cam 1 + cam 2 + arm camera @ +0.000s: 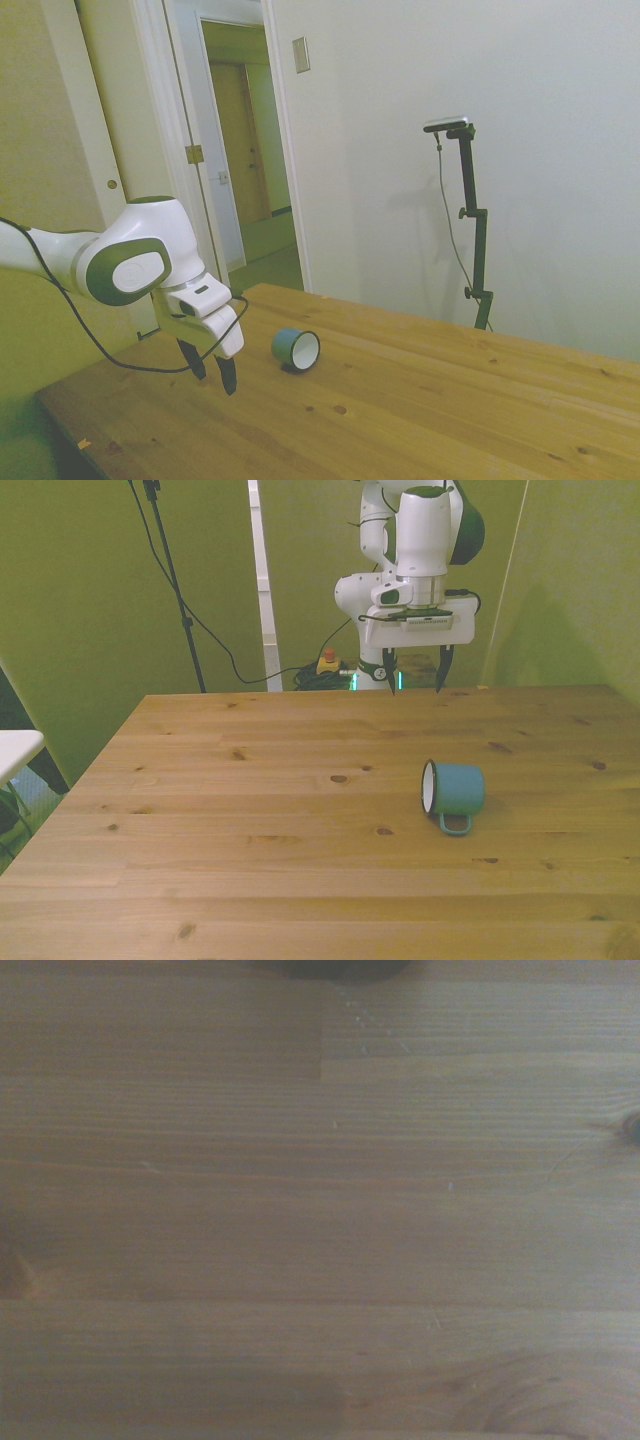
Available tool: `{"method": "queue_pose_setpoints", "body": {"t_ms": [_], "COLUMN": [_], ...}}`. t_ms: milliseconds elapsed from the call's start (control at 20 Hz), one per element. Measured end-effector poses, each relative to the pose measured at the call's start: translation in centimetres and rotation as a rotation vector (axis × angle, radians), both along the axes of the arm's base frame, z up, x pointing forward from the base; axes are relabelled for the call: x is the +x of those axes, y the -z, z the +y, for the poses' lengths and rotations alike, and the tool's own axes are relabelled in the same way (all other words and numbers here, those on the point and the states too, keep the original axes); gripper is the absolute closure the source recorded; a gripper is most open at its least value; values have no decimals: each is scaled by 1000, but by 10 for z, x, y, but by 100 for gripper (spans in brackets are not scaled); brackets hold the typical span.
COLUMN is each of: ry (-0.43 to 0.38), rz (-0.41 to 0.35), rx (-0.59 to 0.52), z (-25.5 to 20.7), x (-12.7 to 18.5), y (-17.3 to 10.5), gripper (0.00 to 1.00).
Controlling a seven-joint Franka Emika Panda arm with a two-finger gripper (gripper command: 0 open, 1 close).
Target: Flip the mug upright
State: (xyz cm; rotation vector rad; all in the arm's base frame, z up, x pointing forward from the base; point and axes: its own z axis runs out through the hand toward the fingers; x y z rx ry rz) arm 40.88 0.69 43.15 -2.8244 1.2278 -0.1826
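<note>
A wooden table [250, 820] of pale knotted planks fills the scene, with plain walls and an open doorway [245, 150] behind it. The mug [455, 792] lies on its side on the boards toward the front view's right, its white mouth facing the front view's left and its loop handle against the wood. The gripper [414, 670] hangs above the table's far edge, well apart from the mug, fingers spread and empty. The wrist view shows only bare planks.
</note>
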Motion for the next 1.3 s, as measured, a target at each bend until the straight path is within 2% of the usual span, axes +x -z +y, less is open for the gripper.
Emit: {"method": "queue_pose_setpoints", "body": {"t_ms": [150,300,450,650,950,1300], "ry": [-14,-11,-5,-10,-47,-94], "rz": [-5,-34,-68,-105,-111,-107], "rx": [5,54,98,154,273,373], "z": [-5,-32,-63,-91,-94,-80], "x": [3,17,40,87,158,192], "y": [0,-11,-25,-35,-10,8], "gripper": [0,0,0,0,0,0]}}
